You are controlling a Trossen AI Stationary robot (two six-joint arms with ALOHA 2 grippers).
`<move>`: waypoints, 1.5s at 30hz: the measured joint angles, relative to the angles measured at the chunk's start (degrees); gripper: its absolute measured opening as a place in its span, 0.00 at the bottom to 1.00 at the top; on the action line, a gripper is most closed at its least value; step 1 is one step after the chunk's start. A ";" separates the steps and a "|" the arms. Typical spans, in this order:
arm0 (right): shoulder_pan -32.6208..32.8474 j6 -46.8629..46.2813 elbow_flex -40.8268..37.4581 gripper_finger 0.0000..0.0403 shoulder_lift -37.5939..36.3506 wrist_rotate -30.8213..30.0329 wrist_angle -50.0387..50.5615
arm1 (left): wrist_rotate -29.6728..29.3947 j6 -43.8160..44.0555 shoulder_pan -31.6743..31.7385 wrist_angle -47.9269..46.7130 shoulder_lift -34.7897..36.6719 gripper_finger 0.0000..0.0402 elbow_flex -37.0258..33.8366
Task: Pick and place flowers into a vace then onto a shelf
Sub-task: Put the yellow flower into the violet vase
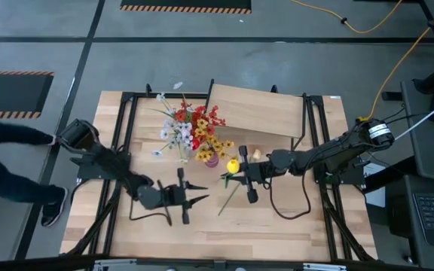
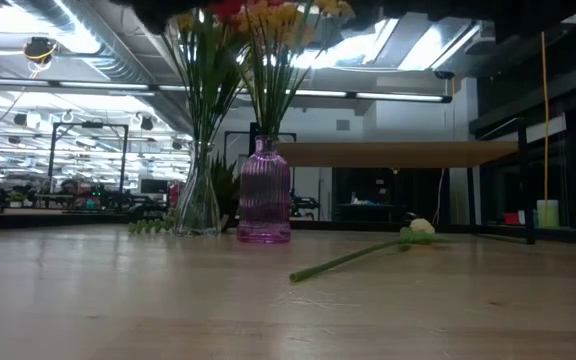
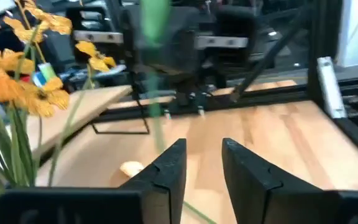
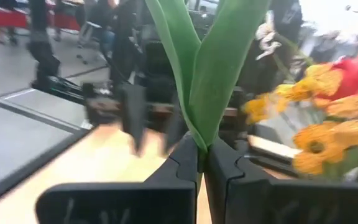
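In the high view, the left gripper (image 1: 194, 199) sits lower left of centre, its tips pointing toward the frame's right, well short of the yellow flower (image 1: 233, 166). Its own wrist view shows the two dark fingers (image 3: 166, 168) parted by a narrow gap, with a green stem on the tabletop (image 3: 278, 137) between them and nothing held.

Just above centre stand a clear vase (image 2: 199, 205) and a pink vase (image 2: 264, 195), both packed with flowers (image 1: 194, 128); the wooden shelf (image 1: 258, 109) lies behind them, toward upper right.

Right of centre, the right gripper (image 1: 246, 175) is closed on the yellow flower's stem. In its wrist view the fingers (image 4: 179, 165) pinch together at the base of two green leaves (image 4: 204, 56), which rise from the jaws.

The long axis of another, pale flower on the table runs diagonally in the high view: blossom at upper right beside the gripper, bare green end at lower left.
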State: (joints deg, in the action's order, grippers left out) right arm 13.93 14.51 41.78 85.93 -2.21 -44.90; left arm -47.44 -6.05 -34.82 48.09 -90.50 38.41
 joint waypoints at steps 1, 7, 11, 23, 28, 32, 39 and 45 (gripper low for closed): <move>0.00 1.10 0.00 0.01 0.00 -0.70 -0.58 | -0.03 1.77 -0.85 -1.38 0.74 0.23 0.00; -0.02 5.72 2.31 0.01 0.00 -5.70 0.83 | 0.51 18.66 -2.51 -18.78 6.78 0.10 0.00; -0.06 8.37 3.39 0.01 0.00 -8.85 1.67 | 1.07 23.76 -2.17 -26.14 8.40 0.01 0.00; -0.58 15.18 8.23 0.01 0.00 -13.49 8.37 | 5.32 23.44 0.69 -27.81 8.14 0.00 0.00; -2.03 15.80 8.26 0.01 0.00 -13.37 8.67 | 5.55 23.31 0.87 -27.84 8.14 0.01 0.00; -3.38 15.80 8.26 0.01 0.00 -13.37 8.74 | 5.55 23.31 0.87 -27.86 8.14 0.00 0.00; -4.39 14.62 8.27 0.01 0.00 -13.22 8.66 | 5.55 23.31 0.87 -28.62 8.14 0.00 0.00; -4.14 13.81 8.26 0.01 0.00 -10.77 8.65 | 5.55 23.31 0.87 -29.52 8.14 0.01 0.00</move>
State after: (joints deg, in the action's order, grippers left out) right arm 9.79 28.32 50.04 85.93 -12.98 -36.25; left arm -41.89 17.26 -33.95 18.56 -82.37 38.41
